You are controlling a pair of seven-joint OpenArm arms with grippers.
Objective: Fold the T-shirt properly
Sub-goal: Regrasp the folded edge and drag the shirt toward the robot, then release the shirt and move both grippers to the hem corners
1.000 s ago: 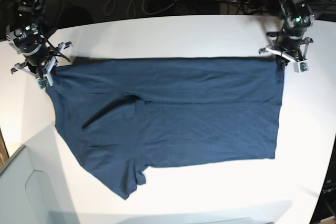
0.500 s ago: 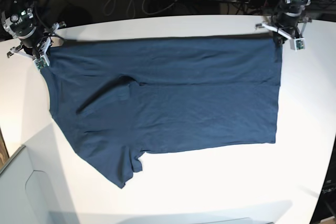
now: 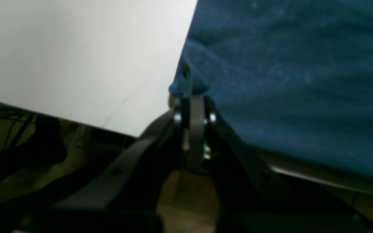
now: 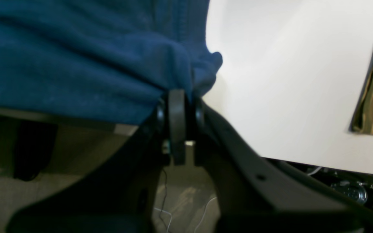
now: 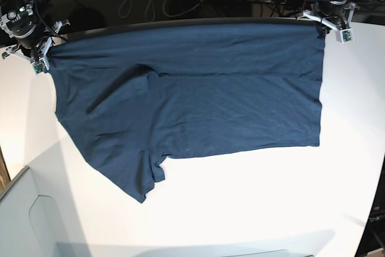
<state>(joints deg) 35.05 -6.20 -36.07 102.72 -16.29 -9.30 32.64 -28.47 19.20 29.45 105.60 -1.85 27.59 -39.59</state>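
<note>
No legible text, labels, brands, numbers or signs in any view. T-shirt (image 5: 192,88) fabric near both grippers shows plain, unprinted; table (image 5: 252,197) surface beside them bears no markings.

White table (image 5: 252,203), T-shirt (image 5: 198,100) partly folded

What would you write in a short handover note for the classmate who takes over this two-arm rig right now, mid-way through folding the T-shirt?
Left gripper: shut on one far corner of the T-shirt.
Right gripper: shut on the other far corner.
T-shirt: partly folded on the white table, its far edge stretched between the two grippers along the table's back edge. One sleeve points toward the near side; the edge of the folded-over layer runs across the shirt.
Done: the shirt is partly folded and pulled taut, with both corners gripped.
Left: the remaining folds. One fold shows already; probably bring the held edge over toward the near side next.
</note>
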